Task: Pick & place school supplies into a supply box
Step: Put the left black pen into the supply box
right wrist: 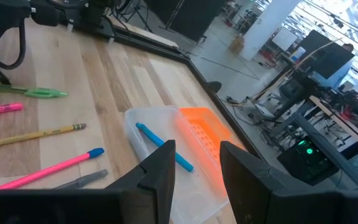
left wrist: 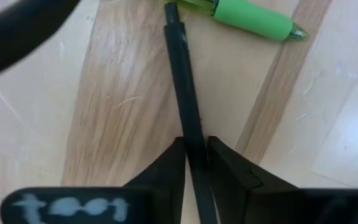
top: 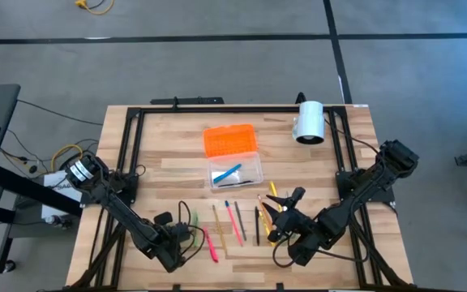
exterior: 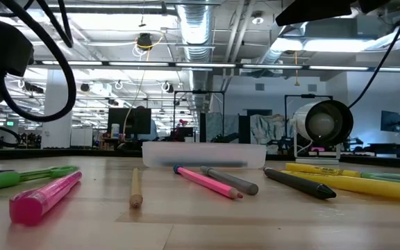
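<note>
The supply box [top: 235, 173] is a clear case lying open mid-table with a blue pen [right wrist: 164, 145] inside; its orange lid [top: 231, 139] lies at its far side. Pens, pencils and markers [top: 235, 221] lie in a row on the near half of the table. My left gripper [top: 175, 233] is low at the row's left end, shut on a black pen [left wrist: 188, 118], next to a green pen [left wrist: 247, 15] and a pink highlighter [exterior: 44, 196]. My right gripper [right wrist: 194, 168] is open with nothing between its fingers, over the row's right end [top: 286, 212], facing the box. My left gripper pinches the black pen's shaft [left wrist: 193, 146] between its two fingers, which lie along the pen. The pen's free end [left wrist: 171, 11] reaches ahead of the fingers toward the green pen. Whether the pen is off the table, I cannot tell.
A white cylinder [top: 308, 122] lies at the table's far right, behind the box. Black frame rails [top: 128, 146] run along the table's left, right and far sides. Yellow and black markers [exterior: 339, 182] lie under my right arm. Bare wood [top: 169, 154] shows left of the box.
</note>
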